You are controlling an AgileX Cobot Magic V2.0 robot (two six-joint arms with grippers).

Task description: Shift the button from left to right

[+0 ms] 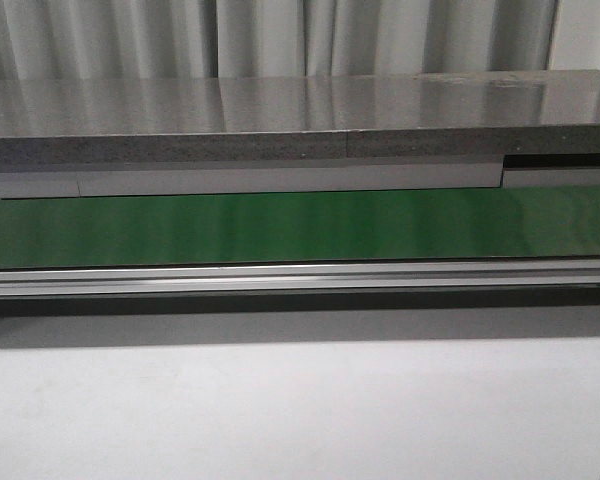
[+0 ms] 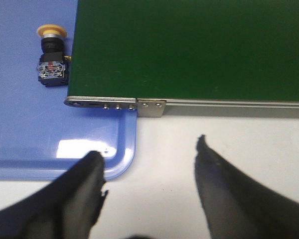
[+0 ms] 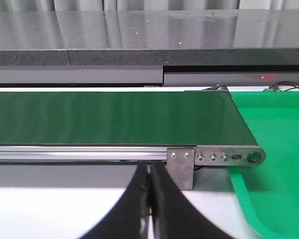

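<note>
The button (image 2: 51,62), a yellow-orange cap on a black boxy body, lies on its side on the blue tray (image 2: 35,134), just beside the end of the green belt (image 2: 189,50). My left gripper (image 2: 149,149) is open and empty, over the white table by the tray's corner, well short of the button. My right gripper (image 3: 149,172) is shut and empty, in front of the belt's other end (image 3: 109,117), near the green tray (image 3: 274,149). Neither gripper shows in the front view, which holds only the belt (image 1: 300,228).
The belt's aluminium rail (image 1: 300,278) and its metal end brackets (image 2: 149,107) (image 3: 182,167) run along the near side. A grey stone ledge (image 1: 300,120) stands behind the belt. White table (image 1: 300,410) lies in front.
</note>
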